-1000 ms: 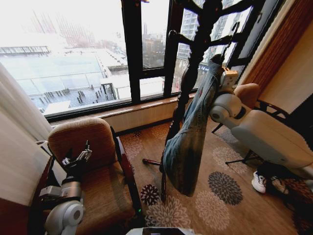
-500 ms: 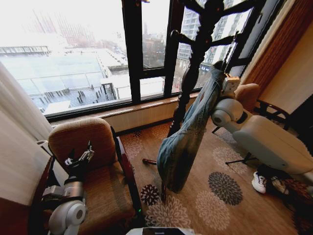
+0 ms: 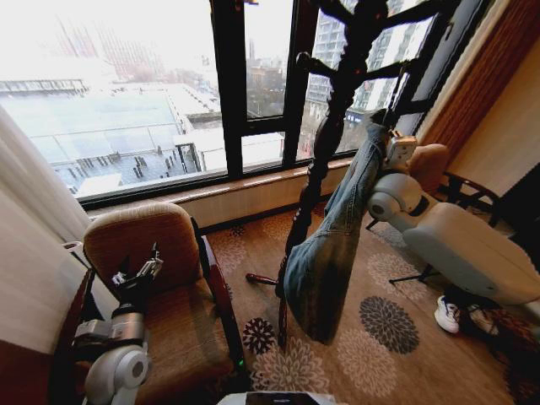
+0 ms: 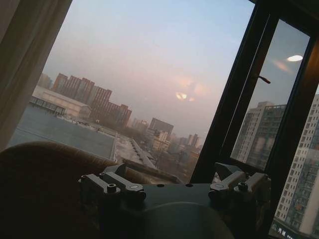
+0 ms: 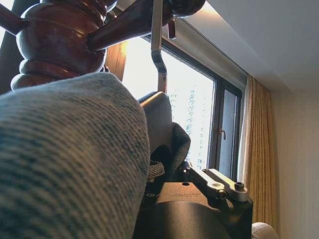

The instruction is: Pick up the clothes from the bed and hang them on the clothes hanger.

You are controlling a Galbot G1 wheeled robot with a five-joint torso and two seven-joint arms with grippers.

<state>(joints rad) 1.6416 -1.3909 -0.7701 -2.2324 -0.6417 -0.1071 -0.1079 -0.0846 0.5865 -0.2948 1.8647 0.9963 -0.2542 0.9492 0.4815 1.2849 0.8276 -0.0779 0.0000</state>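
The clothes (image 3: 329,245), a light blue denim jacket, hang full length beside a dark wooden coat stand (image 3: 325,160). My right gripper (image 3: 381,122) is raised at the jacket's top, next to the stand's upper pegs, and shut on the clothes hanger. In the right wrist view the denim (image 5: 65,159) bulges close by. The hanger's wire hook (image 5: 158,55) rises from it to a peg (image 5: 129,22) of the stand. My left gripper (image 3: 143,268) is parked low over a brown armchair and open, with nothing between its fingers (image 4: 117,186). The bed is out of view.
The brown armchair (image 3: 160,253) stands at the lower left, under the big black-framed window (image 3: 253,101). Another brown armchair (image 3: 426,160) stands behind my right arm. A white shoe (image 3: 447,314) rests on the patterned carpet (image 3: 371,354) at the right.
My right arm has shifted slightly to the right near the stand. The hanging jacket swayed left and then back. The left arm has stayed put.
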